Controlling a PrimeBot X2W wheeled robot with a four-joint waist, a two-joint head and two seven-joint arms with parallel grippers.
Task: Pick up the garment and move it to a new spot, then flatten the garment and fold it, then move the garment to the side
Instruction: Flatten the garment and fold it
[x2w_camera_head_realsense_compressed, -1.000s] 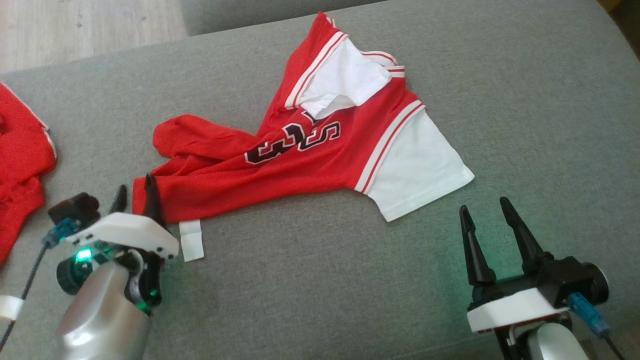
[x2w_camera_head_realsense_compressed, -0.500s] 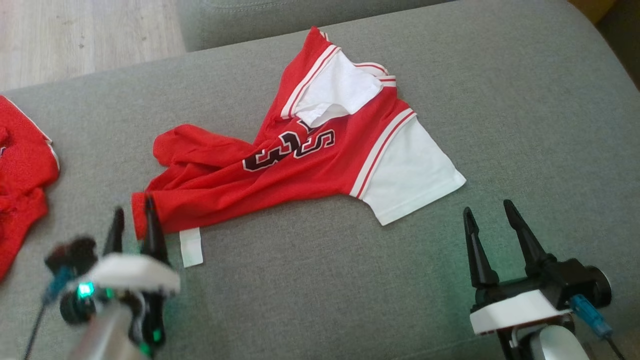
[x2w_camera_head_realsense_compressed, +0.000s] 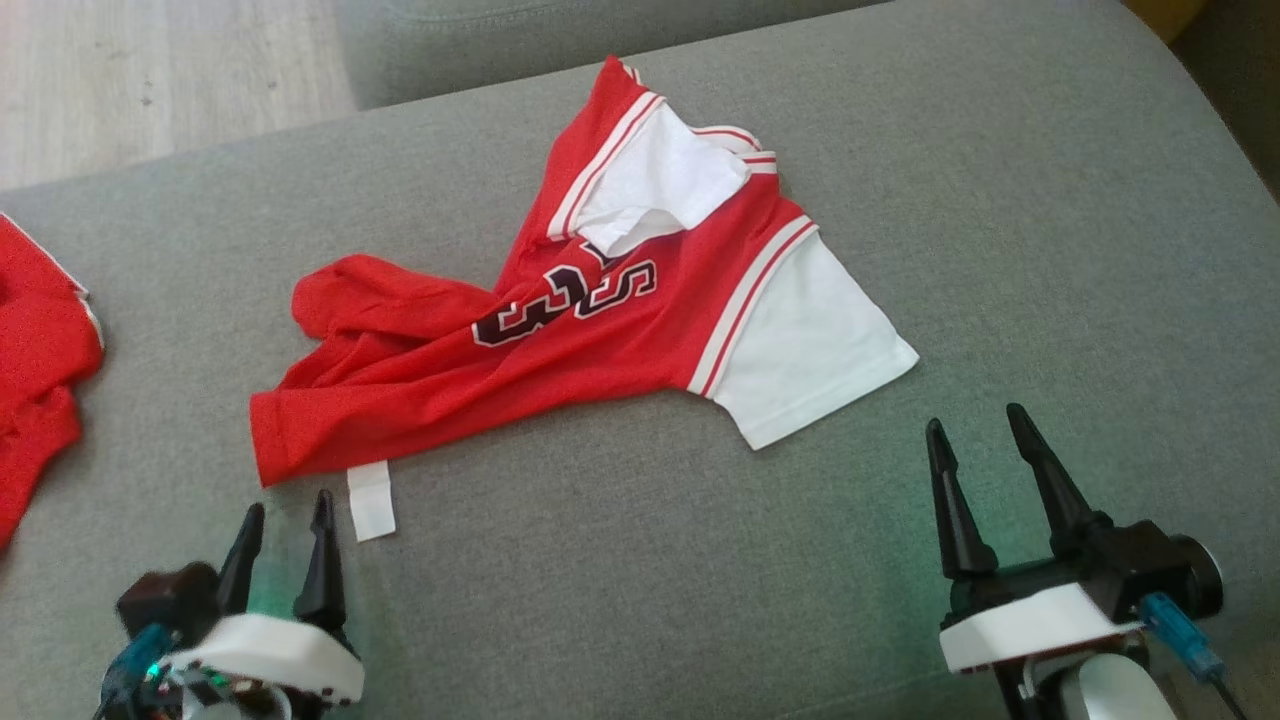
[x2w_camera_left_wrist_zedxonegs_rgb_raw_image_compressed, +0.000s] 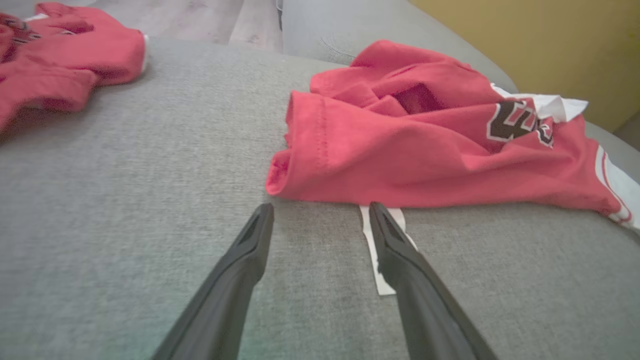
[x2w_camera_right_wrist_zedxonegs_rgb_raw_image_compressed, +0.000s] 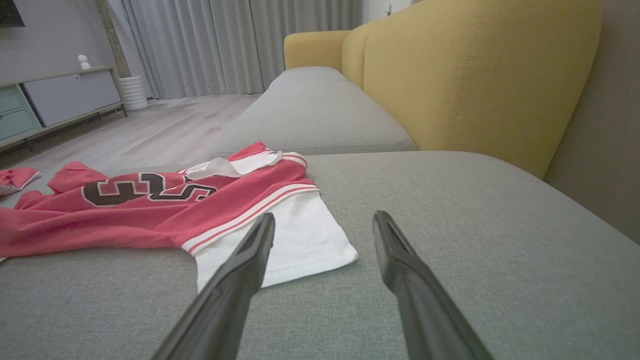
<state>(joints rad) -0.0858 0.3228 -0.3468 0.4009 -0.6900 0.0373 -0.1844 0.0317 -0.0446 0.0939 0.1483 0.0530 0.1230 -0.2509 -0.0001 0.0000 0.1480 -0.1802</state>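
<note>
crumpled red-and-white fabric jersey (x2w_camera_head_realsense_compressed: 600, 340) awaits flattening
both jaws apart; left gripper (x2w_camera_head_realsense_compressed: 288, 502) should grab hem (x2w_camera_head_realsense_compressed: 272, 440) at 12 o'clock

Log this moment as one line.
stage: jersey on sofa, crumpled, not yet flattened | left gripper: open, empty, just short of red hem | right gripper: open, empty, near white sleeve, not touching

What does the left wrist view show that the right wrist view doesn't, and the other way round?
Left wrist view: the left claw, open, its tips just short of the garment at its red hem corner. Right wrist view: the right claw, open, beside the white sleeve, plus curtains and a cabinet across the room. Both: the red garment with its dark number, lying crumpled on the grey cushion.
</note>
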